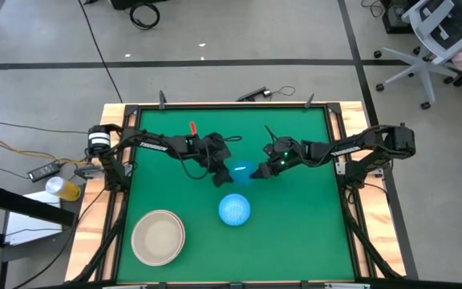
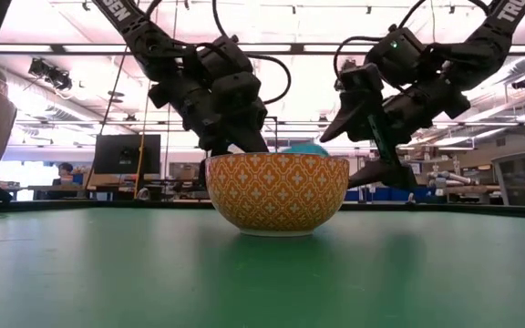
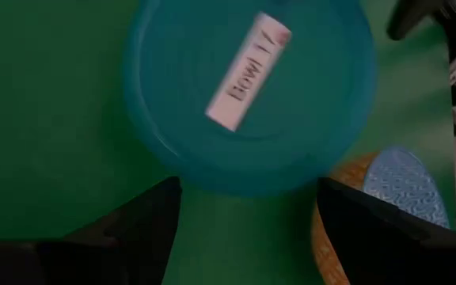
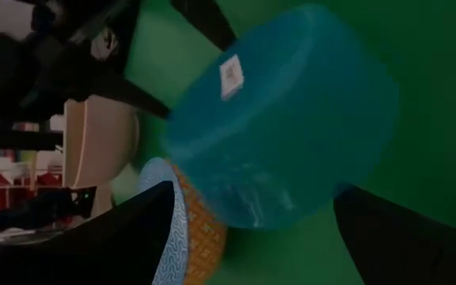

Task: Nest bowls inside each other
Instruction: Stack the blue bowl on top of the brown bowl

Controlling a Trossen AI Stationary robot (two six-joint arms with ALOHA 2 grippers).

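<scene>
A plain blue bowl (image 1: 241, 171) is mouth down in the air above the middle of the green table. Its labelled base (image 3: 248, 71) faces up. My left gripper (image 1: 223, 175) stands open at the bowl's left side. My right gripper (image 1: 260, 170) stands open at its right side. In each wrist view the bowl (image 4: 279, 119) sits just ahead of that arm's spread fingers. Nearer the front edge, a pale speckled blue bowl (image 1: 234, 209) rests inside an orange patterned bowl (image 2: 277, 193). At the near left, a cream bowl (image 1: 158, 237) sits in a white one. My left gripper has its fingers (image 4: 145, 101) right at the blue bowl's wall near the base, but I cannot tell whether they touch it. My right gripper has its fingers (image 4: 370, 229) at the bowl's wall, and I cannot tell whether they touch it either.
A small red object (image 1: 192, 128) sticks up from the top of my left arm. A raised black frame (image 1: 339, 136) borders the mat. Open green surface (image 1: 303, 225) lies at the near right. The orange bowl stands close in front of both grippers.
</scene>
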